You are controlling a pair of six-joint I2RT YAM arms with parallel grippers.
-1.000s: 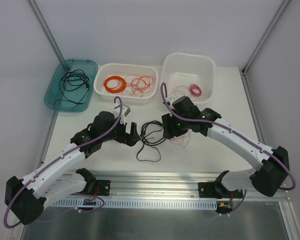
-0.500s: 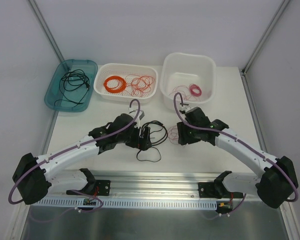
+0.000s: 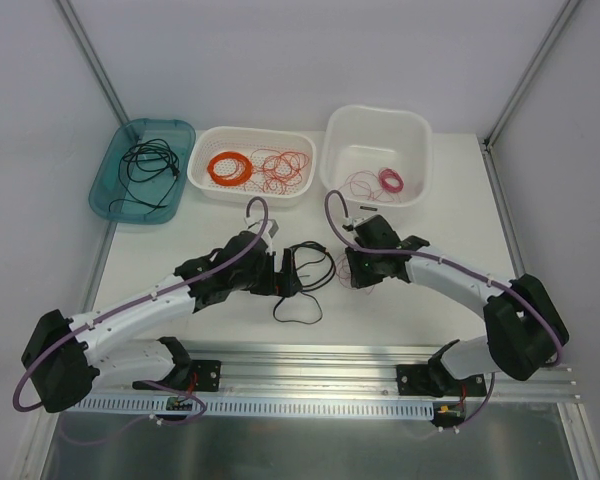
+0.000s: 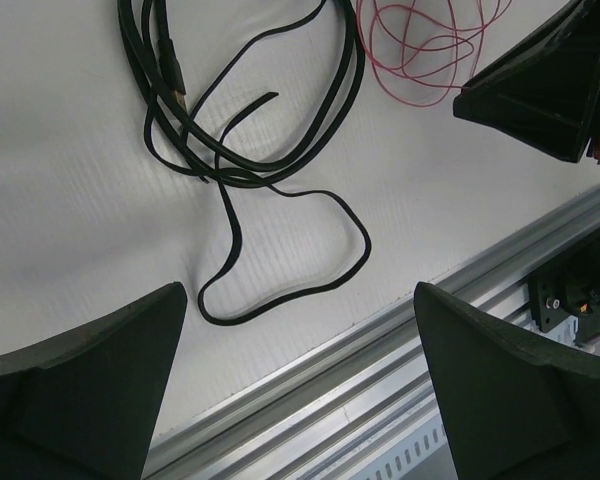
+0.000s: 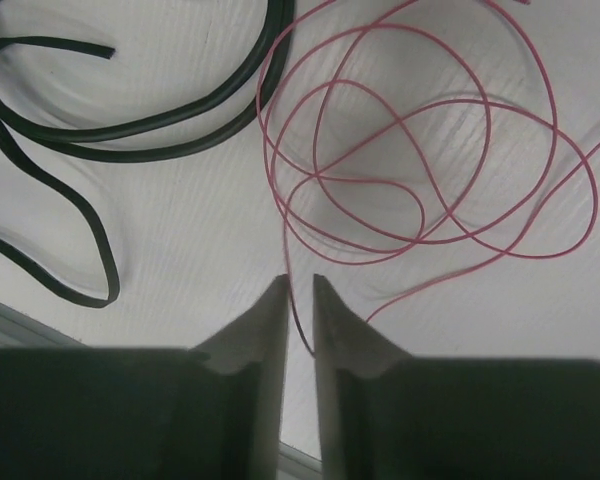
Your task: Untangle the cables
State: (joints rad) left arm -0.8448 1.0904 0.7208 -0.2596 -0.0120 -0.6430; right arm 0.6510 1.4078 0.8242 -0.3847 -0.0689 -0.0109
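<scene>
**Item: cables** (image 3: pixel 315 272). A loose tangle on the bare table (image 3: pixel 460 200), midway between the two arms and just short of the metal rail (image 3: pixel 310 352) at the near edge.

**Parts.**
- Black cable (image 4: pixel 366 248): thick, with several loops bunched at the far end and one slack tail loop trailing toward the rail. Its long axis runs far to near.
- Pink wire (image 5: pixel 410 170): thin, in flat overlapping rings just right of the black bundle. It crosses the bundle only at that bundle's right edge.

**Left gripper** (image 4: pixel 298 295). Jaws spread wide and holding nothing. It is raised above the table at the black cable's left side, with the tail loop lying directly ahead between the fingers.

**Right gripper** (image 5: pixel 300 285). Jaws are drawn to a narrow slit, and one strand of the pink wire runs through it. From here I cannot tell whether the strand is pinched or merely lies underneath. The pink rings spread ahead of the tips, and the black cable lies off to its left.

**Bearing on the next move.** Each arm is nearer its own colour. As I judge it, parting them means pulling sideways, across the black cable's axis.

**Surroundings, along the far edge.**
- Teal tray (image 3: pixel 105 190), holding another black cable.
- Basket (image 3: pixel 250 133), holding an orange coil (image 3: pixel 228 166) and loose red wire.
- Tub (image 3: pixel 375 112), holding pink wire.
</scene>
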